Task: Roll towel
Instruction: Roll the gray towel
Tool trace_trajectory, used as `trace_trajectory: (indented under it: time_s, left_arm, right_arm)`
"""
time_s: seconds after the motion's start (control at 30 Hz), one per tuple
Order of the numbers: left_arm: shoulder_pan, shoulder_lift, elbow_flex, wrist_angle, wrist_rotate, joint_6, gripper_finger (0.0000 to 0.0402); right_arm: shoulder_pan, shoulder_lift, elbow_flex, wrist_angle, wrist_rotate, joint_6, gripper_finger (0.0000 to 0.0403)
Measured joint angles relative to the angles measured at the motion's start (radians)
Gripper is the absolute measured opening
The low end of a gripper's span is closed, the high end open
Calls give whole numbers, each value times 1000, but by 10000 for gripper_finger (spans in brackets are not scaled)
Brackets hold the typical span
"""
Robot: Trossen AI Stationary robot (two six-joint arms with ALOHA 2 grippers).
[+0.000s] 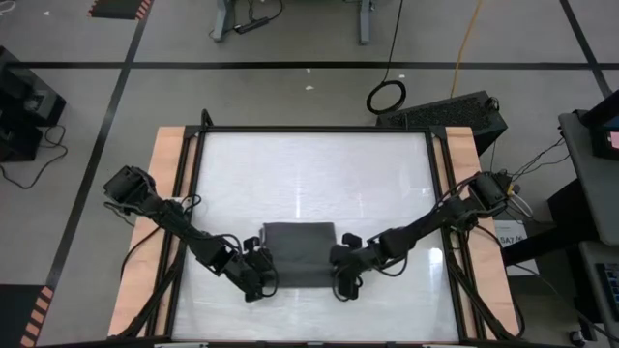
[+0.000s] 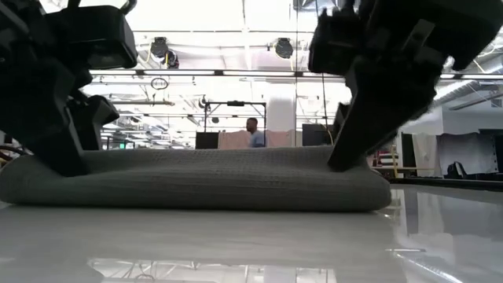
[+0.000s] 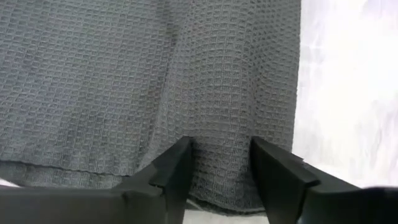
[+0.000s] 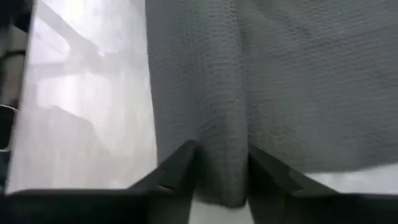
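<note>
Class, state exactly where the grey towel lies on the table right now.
In the high view the towel lies near the table's front edge, about midway across, between the left gripper and the right gripper.

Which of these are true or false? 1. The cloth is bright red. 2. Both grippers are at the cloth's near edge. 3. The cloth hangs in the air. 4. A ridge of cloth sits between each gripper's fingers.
1. False: the towel is dark grey.
2. True: the left gripper and the right gripper sit at its two near corners.
3. False: it lies on the white table.
4. True: both wrist views show a bunched fold between the fingers.
</note>
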Motion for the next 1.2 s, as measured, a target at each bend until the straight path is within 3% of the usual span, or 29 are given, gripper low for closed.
trace_trajectory:
  time_s: [0.23,0.4,0.73,0.9,1.2]
  left_arm:
    - [0,0,0,-33,1,0,142]
    - [0,0,0,-42,1,-1,141]
    - [0,0,0,-44,0,-2,141]
    - [0,0,0,-45,0,-2,141]
    - [0,0,0,-45,-3,-2,141]
  right_arm:
    - [44,0,195,-341,170,-92,225]
    - [100,1,229,-326,192,-86,276]
    - [156,115,229,-150,218,-176,284]
    - [141,121,229,-178,269,-185,284]
    - [101,127,229,-190,242,-237,289]
